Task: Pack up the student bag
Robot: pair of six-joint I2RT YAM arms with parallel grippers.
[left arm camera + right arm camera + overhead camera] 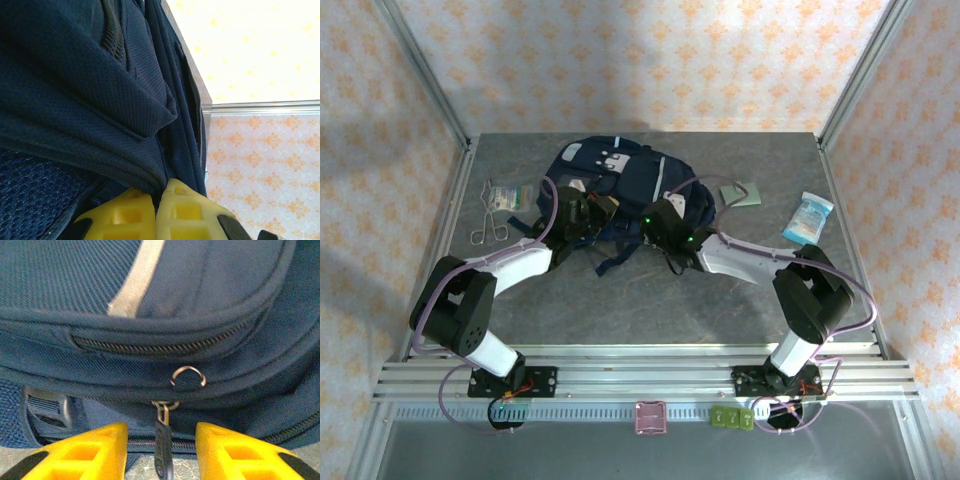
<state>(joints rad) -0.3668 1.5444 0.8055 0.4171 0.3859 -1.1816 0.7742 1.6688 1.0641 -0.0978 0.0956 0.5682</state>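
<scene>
While ajar, end effector [159, 434] (astride zipper [163, 446])

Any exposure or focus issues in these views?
Left wrist: patterned wall behind the student bag is blown out, fabric weave sharp. Right wrist: zipper pull in focus, no glare. Top external: even light, faint shadows on that wall.
</scene>
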